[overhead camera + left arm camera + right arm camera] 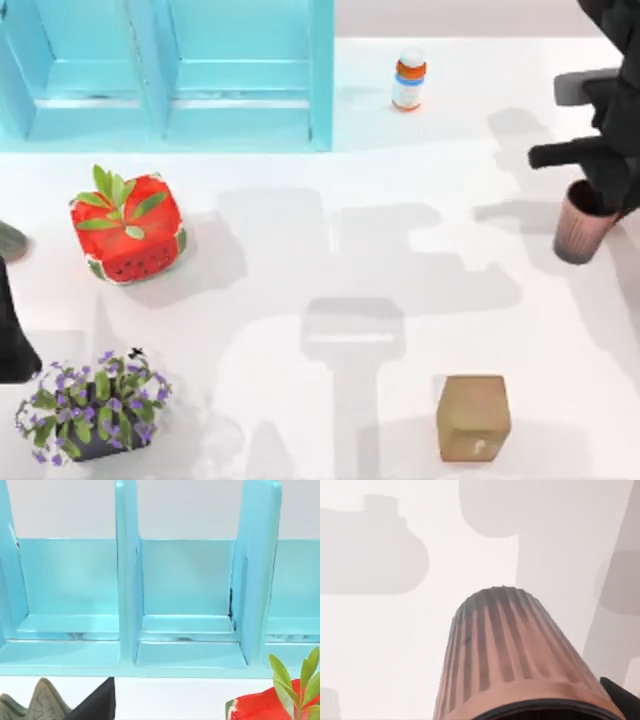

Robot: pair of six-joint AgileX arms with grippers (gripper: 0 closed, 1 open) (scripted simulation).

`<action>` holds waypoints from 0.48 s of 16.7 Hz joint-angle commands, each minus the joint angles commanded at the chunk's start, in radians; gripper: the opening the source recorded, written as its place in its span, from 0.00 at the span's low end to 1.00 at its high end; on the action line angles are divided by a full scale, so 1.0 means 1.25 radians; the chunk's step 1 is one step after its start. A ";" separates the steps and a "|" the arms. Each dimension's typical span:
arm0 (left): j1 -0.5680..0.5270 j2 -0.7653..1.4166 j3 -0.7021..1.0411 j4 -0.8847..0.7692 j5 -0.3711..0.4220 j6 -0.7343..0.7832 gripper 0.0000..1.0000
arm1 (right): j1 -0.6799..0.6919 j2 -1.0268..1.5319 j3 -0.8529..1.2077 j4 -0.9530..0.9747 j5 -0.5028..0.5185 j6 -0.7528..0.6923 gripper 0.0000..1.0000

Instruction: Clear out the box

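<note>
- Top view, left edge: the left arm (12,335) sits parked at the table's left side; whether its fingers are open or closed cannot be told.
- Left of centre, at the back: the box (322,75) is a glossy turquoise rack with upright dividers. In the left wrist view its compartments (187,610) look bare, with smooth flat floors and walls.
- In front of the box: a watermelon-patterned planter (128,232), rounded and cube-like, with green leaves, stands on the table. Nearer the front left corner is a dark pot of purple flowers (92,405).
- Centre right, at the back: a small bottle (408,80), white with orange and blue bands, stands upright just beside the box's right end, outside it.
- Front, right of centre: a tan cube block (473,417) with matte faces rests well apart from everything else.
- Right edge: the right gripper (607,188) is at the rim of a ribbed, tapered, terracotta-coloured cup (583,224), and appears clamped on the rim. In the right wrist view the cup (505,655) hangs below the camera, its flutes running lengthwise.
- Judged step: setting the cup down on the table's right side, clear of the box. Lower it upright until the base meets the white tabletop (330,330), then release; a tilted release risks tipping this narrow-based shape.
</note>
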 joint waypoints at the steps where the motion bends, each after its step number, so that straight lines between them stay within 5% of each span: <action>1: 0.000 0.000 0.000 0.000 0.000 0.000 1.00 | 0.032 0.003 -0.009 0.016 0.003 0.056 0.00; 8: 0.000 0.000 0.000 0.000 0.000 0.000 1.00 | 0.142 0.005 -0.029 0.089 0.011 0.256 0.00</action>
